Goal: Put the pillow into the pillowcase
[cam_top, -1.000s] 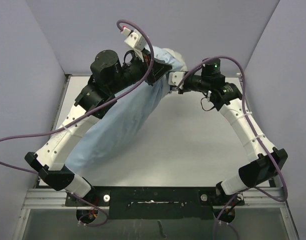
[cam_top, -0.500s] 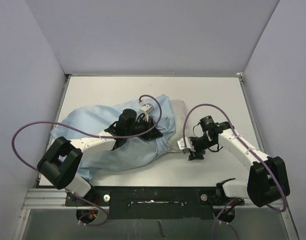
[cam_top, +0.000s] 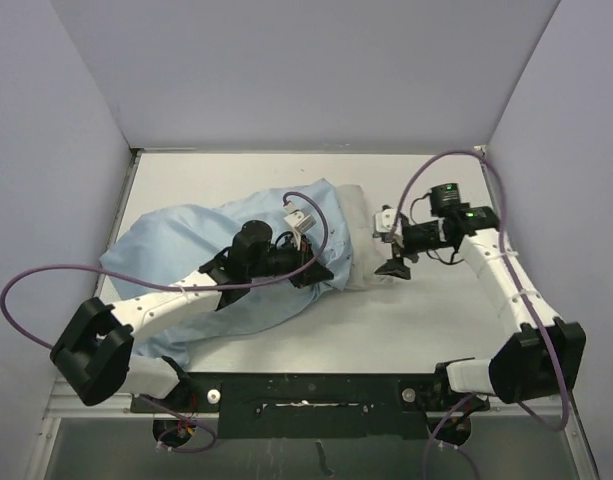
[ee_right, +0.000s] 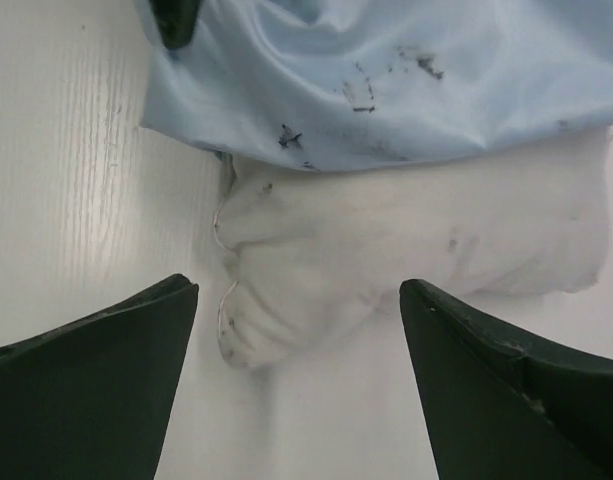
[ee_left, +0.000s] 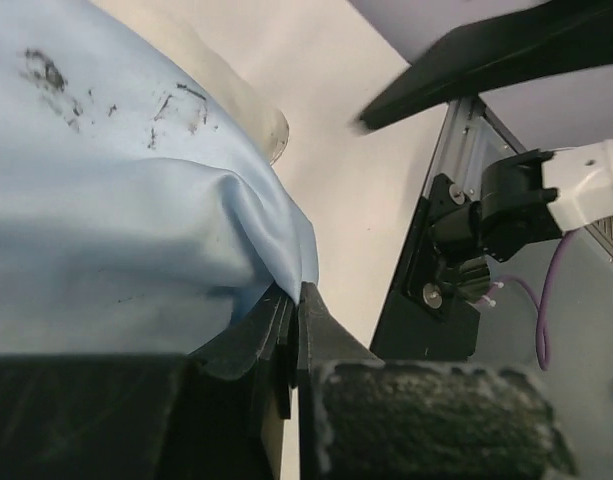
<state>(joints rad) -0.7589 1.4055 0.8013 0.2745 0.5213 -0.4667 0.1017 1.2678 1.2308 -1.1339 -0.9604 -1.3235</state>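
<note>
The light-blue pillowcase lies crumpled across the left and middle of the table. The off-white pillow is mostly inside it, with one end sticking out of the right-hand opening. My left gripper rests on the cloth near that opening. In the left wrist view it is shut on a fold of the pillowcase edge, and the pillow bulges beyond. My right gripper is just right of the pillow end and apart from it. It stands wide open, facing the bare pillow below the pillowcase hem.
The white table is walled by grey panels at the back and both sides. A black rail with the arm bases runs along the near edge. Purple cables loop off both arms, one hanging past the table's left side.
Both arms have come down from holding the bundle up at the back, and it now lies on the table. The right gripper has let go, opened wide and drawn back right.
</note>
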